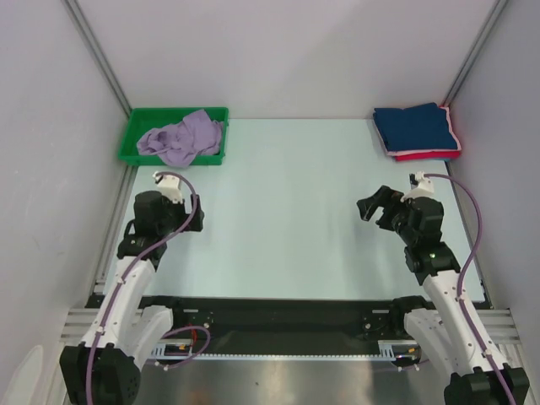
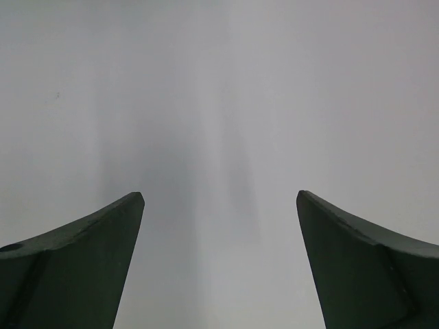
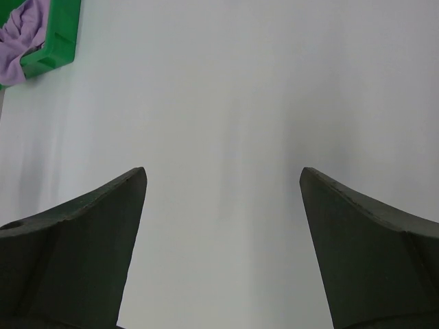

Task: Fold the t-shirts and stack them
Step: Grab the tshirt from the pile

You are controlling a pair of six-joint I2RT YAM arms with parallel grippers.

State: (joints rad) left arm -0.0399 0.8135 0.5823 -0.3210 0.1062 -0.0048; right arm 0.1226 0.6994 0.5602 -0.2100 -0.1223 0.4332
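Jaws of my left pincer (image 2: 219, 199) and right pincer (image 3: 223, 171) stand apart, empty, over the table (image 1: 278, 202). Far ahead of the left pincer, the lavender shirt (image 1: 180, 139) lies crumpled in a green tray (image 1: 174, 110). Far ahead of the right pincer, the navy shirt (image 1: 415, 126) sits folded on the pink-red shirt (image 1: 426, 155). The lavender shirt looks light, limp and soft; I would pinch a raised fold at its top. No writing is readable anywhere.
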